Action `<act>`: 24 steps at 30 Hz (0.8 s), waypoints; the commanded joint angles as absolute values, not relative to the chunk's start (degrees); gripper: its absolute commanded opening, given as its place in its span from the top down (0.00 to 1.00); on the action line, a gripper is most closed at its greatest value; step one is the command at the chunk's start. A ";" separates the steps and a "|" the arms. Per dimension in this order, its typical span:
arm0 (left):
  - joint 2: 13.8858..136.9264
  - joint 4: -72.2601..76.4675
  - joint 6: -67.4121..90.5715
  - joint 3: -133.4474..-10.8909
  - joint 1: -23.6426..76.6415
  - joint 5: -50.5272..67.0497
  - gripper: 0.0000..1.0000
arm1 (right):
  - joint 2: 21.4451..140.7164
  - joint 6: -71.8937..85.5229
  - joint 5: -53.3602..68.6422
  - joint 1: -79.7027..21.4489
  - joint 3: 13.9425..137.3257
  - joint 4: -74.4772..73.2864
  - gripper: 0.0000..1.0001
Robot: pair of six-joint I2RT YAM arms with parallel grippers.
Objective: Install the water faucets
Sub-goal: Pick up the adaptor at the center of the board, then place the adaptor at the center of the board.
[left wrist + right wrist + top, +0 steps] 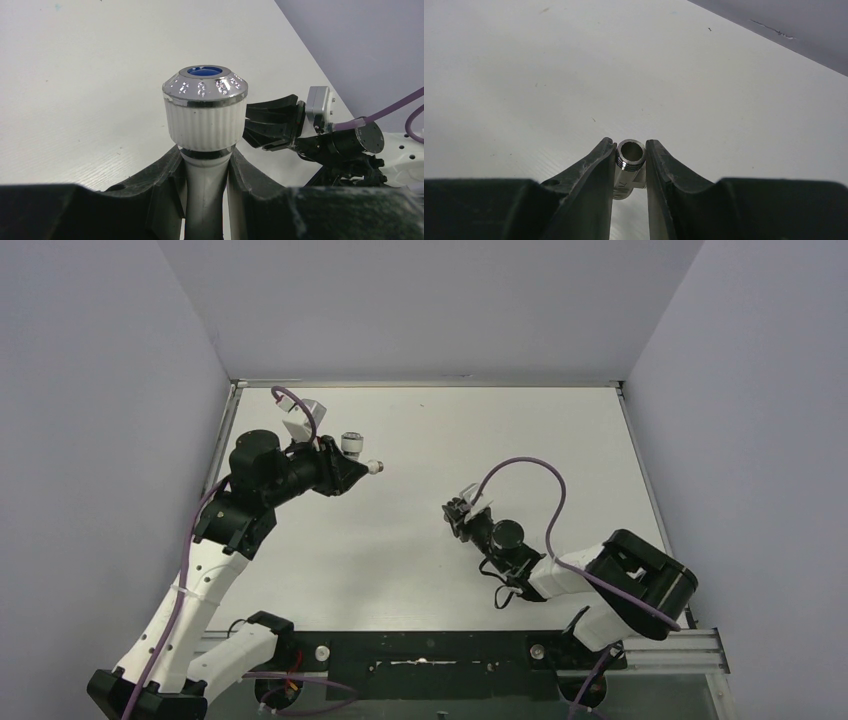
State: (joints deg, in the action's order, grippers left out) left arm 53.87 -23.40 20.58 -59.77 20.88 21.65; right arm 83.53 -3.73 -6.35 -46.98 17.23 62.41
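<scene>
**A:** Where's the tap point(205, 125)?
**B:** Upper left of the top view. The left gripper point(352, 469) is clamped on its white stem, with the blue-dotted knob point(205, 82) sticking out past it.
**A:** And the fitting point(630, 156)?
**B:** Just right of centre, pinched in the right gripper point(460, 510), open end facing out

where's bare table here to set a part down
Bare table fills the far-right quarter beyond the right pincer, gripping a threaded fitting, and the middle strip toward the left pincer. Crowded: far-left corner, around its held tap.
</scene>
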 commanded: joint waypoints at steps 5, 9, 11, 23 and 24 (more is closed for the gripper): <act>53.66 -19.15 20.92 -62.14 20.48 22.41 1.00 | 89.53 -5.11 -5.39 -48.27 17.51 75.80 1.00; 53.70 -19.35 20.70 -62.22 20.48 22.32 1.00 | 92.54 -4.85 -4.45 -48.66 17.59 77.60 0.99; 53.69 -19.44 20.69 -62.23 20.48 22.26 1.00 | 93.91 -4.74 -4.28 -48.95 17.58 78.64 0.99; 53.55 -19.49 20.69 -62.01 20.48 22.07 1.00 | 98.70 -6.40 -4.56 -50.09 16.03 83.80 0.91; 53.48 -19.51 20.72 -61.97 20.48 22.06 1.00 | 98.96 -6.41 -4.57 -50.22 15.88 84.15 0.90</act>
State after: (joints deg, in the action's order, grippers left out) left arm 54.11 -23.38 20.58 -59.77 20.88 21.65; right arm 98.39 -5.32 -4.21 -49.52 16.36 74.61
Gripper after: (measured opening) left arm 0.280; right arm 0.255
